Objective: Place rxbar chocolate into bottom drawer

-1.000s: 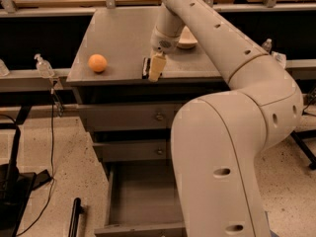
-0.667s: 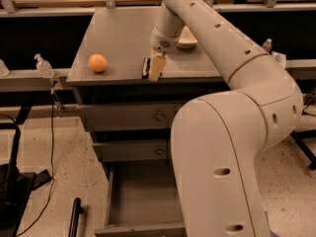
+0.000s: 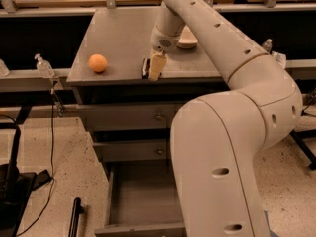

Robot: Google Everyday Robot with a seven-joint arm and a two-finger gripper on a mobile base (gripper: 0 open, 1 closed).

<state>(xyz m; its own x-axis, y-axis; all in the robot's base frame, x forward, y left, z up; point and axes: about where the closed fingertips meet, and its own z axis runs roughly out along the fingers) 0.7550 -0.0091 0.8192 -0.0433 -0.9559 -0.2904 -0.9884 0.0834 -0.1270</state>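
My gripper (image 3: 152,68) hangs at the front edge of the grey cabinet top (image 3: 123,33), to the right of the orange. It is shut on the rxbar chocolate (image 3: 145,68), a thin dark bar with a small white patch, held on edge just at the countertop's rim. The bottom drawer (image 3: 143,196) stands pulled open below, its plain grey inside bare; my arm's large body (image 3: 222,162) hides its right part.
An orange (image 3: 98,62) lies on the cabinet top at the left. A pale bowl (image 3: 187,39) sits behind the gripper. Two shallower drawers with knobs (image 3: 159,116) are closed. A clear bottle (image 3: 43,65) stands on the left rail, and cables and a black stand are on the floor at left.
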